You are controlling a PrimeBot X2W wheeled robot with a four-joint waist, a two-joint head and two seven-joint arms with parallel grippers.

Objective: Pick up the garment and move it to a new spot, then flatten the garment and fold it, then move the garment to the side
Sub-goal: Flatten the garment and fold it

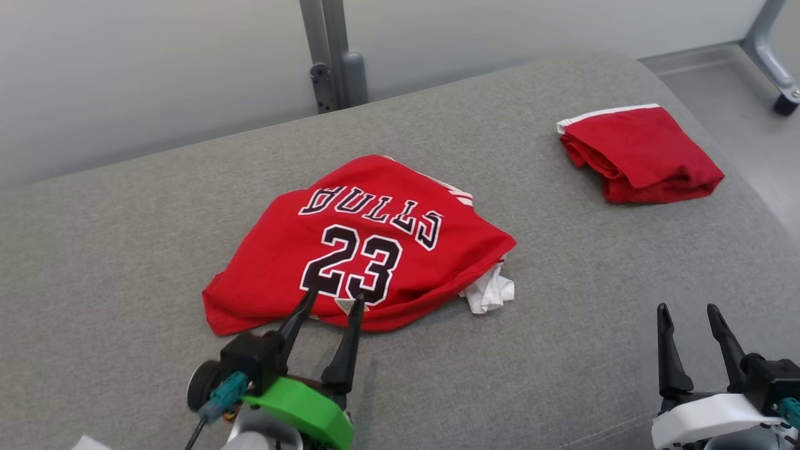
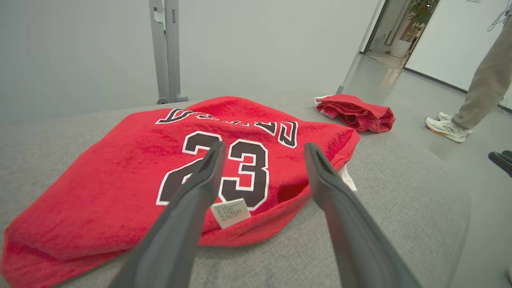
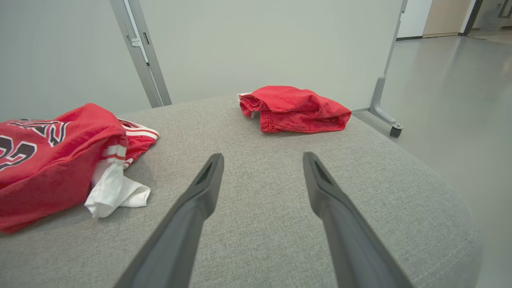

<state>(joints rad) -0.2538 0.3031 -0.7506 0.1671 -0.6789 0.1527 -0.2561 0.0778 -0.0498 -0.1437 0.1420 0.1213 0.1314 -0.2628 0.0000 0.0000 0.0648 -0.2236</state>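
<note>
Nearest, over the near edge of the grey cushion [image 1: 125,250]: left gripper [image 1: 334,297] [image 2: 264,147], green collar behind, fingers spread wide, nothing between them, tips over the cloth at the hem; touching or just above, not clear. Right gripper [image 1: 687,308] [image 3: 263,157], white collar, at the near right edge of the cushion, fingers likewise parted and empty, above bare grey fabric. On the middle of the cushion, the jersey [image 1: 262,275] [image 2: 100,180] [image 3: 48,168]: red, loosely heaped rather than flat, "BULLS" and "23" in black with white outline facing up, hem toward the near edge. Small white label [image 1: 343,305] [image 2: 231,212] at that hem, between the left fingers as seen from the left wrist. White cloth [image 1: 490,292] [image 3: 114,192] poking from under the jersey on its right, resting on the cushion, with red-and-white striped trim just behind it. Toward the far right corner of the cushion, well apart from the jersey: folded red garment [image 1: 644,156] [image 2: 356,112] [image 3: 296,108], white band along its far edge. Past the far edge of the cushion: grey upright post [image 1: 331,56] [image 3: 140,52] against a pale panel. Off the right side of the cushion, on the floor: frame leg with caster [image 1: 786,103] [image 3: 396,132], and in the left wrist view a person's trouser leg [image 2: 484,80] and pale shoe [image 2: 446,128].
</note>
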